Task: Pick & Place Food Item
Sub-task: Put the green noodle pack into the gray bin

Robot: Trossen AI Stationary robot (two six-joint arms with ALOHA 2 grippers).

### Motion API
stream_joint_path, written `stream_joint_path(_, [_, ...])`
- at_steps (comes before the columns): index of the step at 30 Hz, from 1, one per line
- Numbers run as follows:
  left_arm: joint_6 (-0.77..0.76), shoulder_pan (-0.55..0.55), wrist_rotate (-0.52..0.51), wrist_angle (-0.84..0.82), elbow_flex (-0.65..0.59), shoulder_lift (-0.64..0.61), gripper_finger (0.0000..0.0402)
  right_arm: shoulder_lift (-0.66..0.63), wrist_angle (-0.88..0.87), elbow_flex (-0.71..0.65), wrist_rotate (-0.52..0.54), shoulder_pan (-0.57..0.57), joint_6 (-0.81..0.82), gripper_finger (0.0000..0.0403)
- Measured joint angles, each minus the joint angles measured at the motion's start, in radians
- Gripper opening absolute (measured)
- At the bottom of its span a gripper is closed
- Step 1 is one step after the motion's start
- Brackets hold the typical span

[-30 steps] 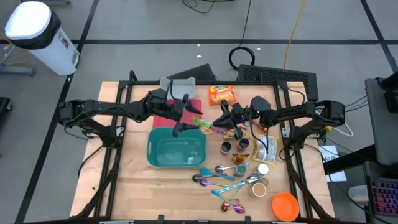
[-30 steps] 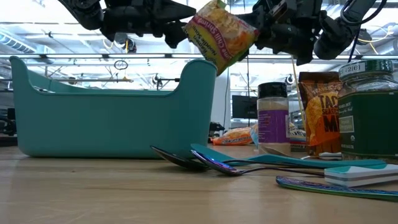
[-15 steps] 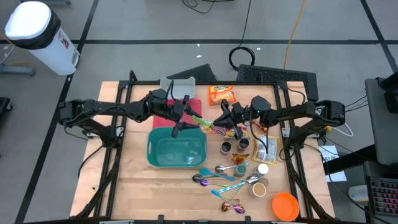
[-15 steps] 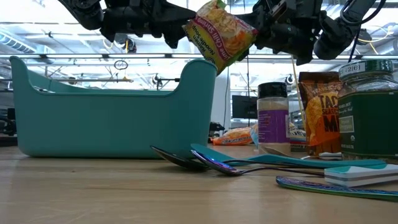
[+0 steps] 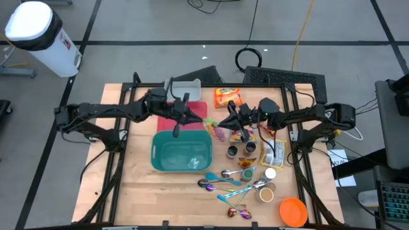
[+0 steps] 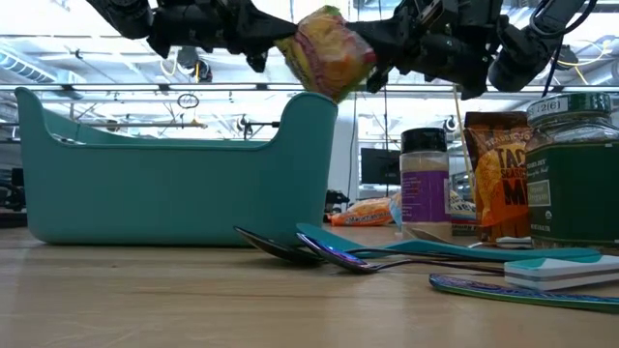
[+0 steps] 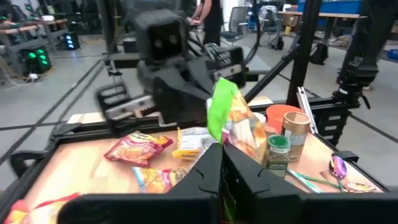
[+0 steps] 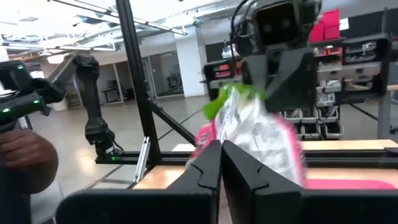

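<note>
A yellow, green and pink food packet (image 5: 215, 129) hangs in the air between my two grippers, just past the far right corner of the teal bin (image 5: 181, 154). In the low view the packet (image 6: 324, 52) looks bunched, above the bin's right wall (image 6: 308, 164). My left gripper (image 5: 199, 120) comes at it from the table's left and is shut on it. My right gripper (image 5: 229, 122) comes from the right and is shut on it too. My left gripper pinches the packet's left end (image 7: 221, 132) between its two shut fingers, which reach in about level from the table's left. The packet is clear of the bin and the table. My right gripper pinches the packet's right end (image 8: 231, 138) between its two shut fingers, level from the table's right. The packet stands up beyond the fingers, crumpled between the two holds.
Several spoons (image 5: 225, 182) lie near the bin's front right corner. Jars and bags (image 5: 250, 151) stand under the right arm, with an orange lid (image 5: 293, 211) at the near right. An orange packet (image 5: 227, 96), a flat red board (image 5: 192, 108) and a grey tray (image 5: 182, 86) lie at the far side.
My left gripper has shut its wide-open fingers on the packet's left end. The packet, flat and tilted before, now looks bunched between the two grippers. My right gripper has kept its hold and its place.
</note>
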Motion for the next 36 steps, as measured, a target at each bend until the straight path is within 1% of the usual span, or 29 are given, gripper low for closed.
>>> stream_joint_path(3, [0.001,0.010,-0.001,-0.037,0.000,-0.053,0.0005,-0.014,-0.013,0.000,-0.006,0.000,0.000,0.0013])
stream_joint_path(6, [0.007,0.025,-0.012,-0.094,-0.001,-0.104,0.0007,-0.031,-0.046,0.000,-0.005,0.000,-0.001,0.0029])
stream_joint_path(12, [0.034,0.040,-0.159,-0.223,-0.001,-0.199,0.0006,-0.048,-0.096,0.000,-0.006,0.000,-0.003,0.0080])
stream_joint_path(15, [0.052,0.040,-0.262,-0.299,-0.001,-0.235,0.0006,-0.047,-0.113,0.000,-0.006,0.000,-0.004,0.0103])
stream_joint_path(18, [0.054,0.040,-0.389,-0.355,-0.001,-0.264,0.0004,-0.047,-0.120,0.000,-0.006,0.000,-0.010,0.0119])
stream_joint_path(20, [0.033,0.040,-0.489,-0.369,-0.001,-0.271,0.0007,-0.046,-0.125,0.000,-0.005,0.000,-0.012,0.0126])
stream_joint_path(22, [0.010,0.040,-0.610,-0.374,-0.001,-0.272,0.0006,-0.047,-0.125,0.000,-0.005,0.000,-0.012,0.0130])
stream_joint_path(25, [-0.039,0.046,-0.807,-0.348,-0.010,-0.260,0.0004,-0.047,-0.125,0.000,-0.005,0.000,-0.012,0.0132])
stream_joint_path(28, [-0.144,0.071,-1.000,-0.301,-0.042,-0.228,0.0009,-0.047,-0.125,0.000,-0.005,0.000,-0.012,0.0131])
stream_joint_path(30, [-0.200,0.092,-1.095,-0.247,-0.077,-0.207,0.0006,-0.047,-0.125,0.000,-0.005,0.000,-0.012,0.0128])
stream_joint_path(32, [-0.251,0.119,-1.144,-0.156,-0.127,-0.185,0.0004,-0.047,-0.125,0.000,-0.004,0.000,-0.012,0.0127])
stream_joint_path(36, [-0.358,0.173,-1.186,0.027,-0.230,-0.126,0.0011,-0.047,-0.125,0.000,-0.004,0.000,-0.012,0.0126])
